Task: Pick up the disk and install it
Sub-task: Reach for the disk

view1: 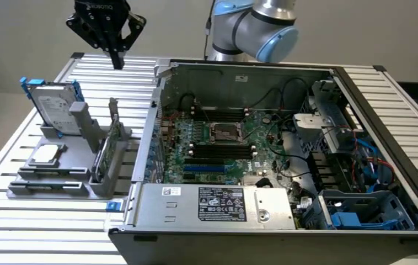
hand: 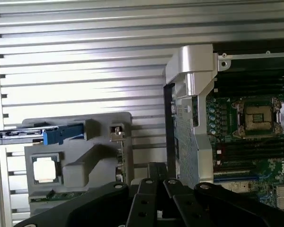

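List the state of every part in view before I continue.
disk, upright in the grey holder, not gripped
tool, shut, empty, raised clear of the disk
chip, flat in the holder
circuit card, on edge in the holder
computer case, open, motherboard exposed

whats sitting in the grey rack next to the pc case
The disk stands upright, a square silver chip lies flat, a thin green card stands on edge. The rack hides the disk's lower edge.
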`<state>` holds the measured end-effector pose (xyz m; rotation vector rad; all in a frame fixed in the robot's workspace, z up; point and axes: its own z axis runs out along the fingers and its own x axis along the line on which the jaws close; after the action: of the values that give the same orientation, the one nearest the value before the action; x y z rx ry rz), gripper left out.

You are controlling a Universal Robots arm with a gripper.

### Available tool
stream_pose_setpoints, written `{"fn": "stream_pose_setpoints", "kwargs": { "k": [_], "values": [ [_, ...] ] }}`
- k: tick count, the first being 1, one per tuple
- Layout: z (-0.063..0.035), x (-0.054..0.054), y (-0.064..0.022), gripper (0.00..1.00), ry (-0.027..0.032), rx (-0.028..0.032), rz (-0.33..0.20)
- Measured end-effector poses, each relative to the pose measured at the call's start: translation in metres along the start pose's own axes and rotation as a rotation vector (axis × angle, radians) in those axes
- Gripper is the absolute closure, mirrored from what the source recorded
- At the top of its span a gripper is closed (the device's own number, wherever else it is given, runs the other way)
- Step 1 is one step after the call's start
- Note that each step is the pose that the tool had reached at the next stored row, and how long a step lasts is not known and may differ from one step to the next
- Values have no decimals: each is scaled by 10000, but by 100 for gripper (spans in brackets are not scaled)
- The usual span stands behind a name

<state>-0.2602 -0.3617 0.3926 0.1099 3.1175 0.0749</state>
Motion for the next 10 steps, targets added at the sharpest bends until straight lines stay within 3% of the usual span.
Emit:
{"fn": "stream_pose_setpoints", "kwargs": {
  "k": [10],
  "values": [
    [-1, 463, 101, 89, -1, -1, -1]
  ]
}}
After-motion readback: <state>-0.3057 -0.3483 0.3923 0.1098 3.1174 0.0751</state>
